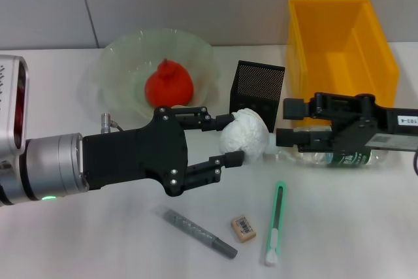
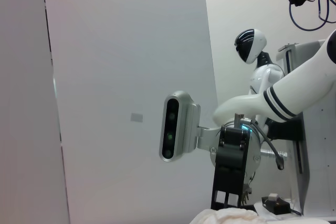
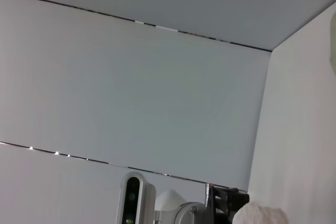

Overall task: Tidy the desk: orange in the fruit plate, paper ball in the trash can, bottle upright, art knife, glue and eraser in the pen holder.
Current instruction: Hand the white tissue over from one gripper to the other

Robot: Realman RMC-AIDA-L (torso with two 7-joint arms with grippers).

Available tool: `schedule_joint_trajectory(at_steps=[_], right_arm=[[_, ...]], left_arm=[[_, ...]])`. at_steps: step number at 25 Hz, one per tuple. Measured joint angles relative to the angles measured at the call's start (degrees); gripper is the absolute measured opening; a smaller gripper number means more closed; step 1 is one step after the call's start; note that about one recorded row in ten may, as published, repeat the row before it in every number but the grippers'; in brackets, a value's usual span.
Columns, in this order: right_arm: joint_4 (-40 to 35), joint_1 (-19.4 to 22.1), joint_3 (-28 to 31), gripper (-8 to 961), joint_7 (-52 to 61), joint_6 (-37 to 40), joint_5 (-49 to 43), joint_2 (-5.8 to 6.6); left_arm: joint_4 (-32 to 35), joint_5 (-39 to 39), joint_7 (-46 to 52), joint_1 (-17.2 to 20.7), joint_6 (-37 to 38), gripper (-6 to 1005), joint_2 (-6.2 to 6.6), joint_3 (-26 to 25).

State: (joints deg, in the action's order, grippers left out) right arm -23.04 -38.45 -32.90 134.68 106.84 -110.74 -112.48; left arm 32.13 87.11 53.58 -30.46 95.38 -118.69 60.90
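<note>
Paper ball (image 1: 246, 136), clamped in the left gripper (image 1: 225, 140), hangs beside the pen holder (image 1: 259, 89), short of the trash can (image 1: 341, 44). Orange (image 1: 168, 85) sits plated; bottle (image 1: 343, 156) lies under the right gripper (image 1: 282, 124), jaws unclear; art knife (image 1: 275, 223), glue (image 1: 199, 232), eraser (image 1: 243, 227) remain.

Bright, even light from overhead fills the head view. The left gripper (image 1: 230, 139) lays only a faint, soft shadow on the table (image 1: 339, 227) beneath it. Its near wrist looks slightly soft; beyond its fingertips everything stays sharp.
</note>
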Motion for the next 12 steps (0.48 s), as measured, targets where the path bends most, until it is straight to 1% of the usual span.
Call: schedule_joint_trajectory(at_steps=[2, 3, 7, 8, 9, 12], right_arm=[[0.0, -0.2, -0.1, 790, -0.2, -0.6, 0.0, -0.50], [-0.1, -0.3, -0.1, 790, -0.4, -1.1, 0.0, -0.99], [0.0, -0.6, -0.5, 789, -0.8, -1.4, 0.0, -1.33], [0.0, -0.7, -0.8, 789, -1.0, -1.7, 0.0, -1.73], [0.0, -0.7, -0.8, 789, -1.0, -1.7, 0.0, -1.73], [-0.2, -1.0, -0.9, 789, -1.7, -2.0, 0.0, -2.42]], left_arm=[[0.0, 0.0, 0.1, 0.0, 0.1, 486, 0.04, 0.0], [0.0, 0.0, 0.3, -0.1, 0.2, 486, 0.04, 0.0], [0.0, 0.0, 0.4, -0.1, 0.3, 485, 0.05, 0.0], [-0.1, 0.0, 0.4, -0.1, 0.4, 485, 0.05, 0.0], [-0.1, 0.0, 0.4, -0.1, 0.5, 486, 0.05, -0.1], [-0.1, 0.0, 0.5, -0.2, 0.5, 486, 0.05, -0.1]])
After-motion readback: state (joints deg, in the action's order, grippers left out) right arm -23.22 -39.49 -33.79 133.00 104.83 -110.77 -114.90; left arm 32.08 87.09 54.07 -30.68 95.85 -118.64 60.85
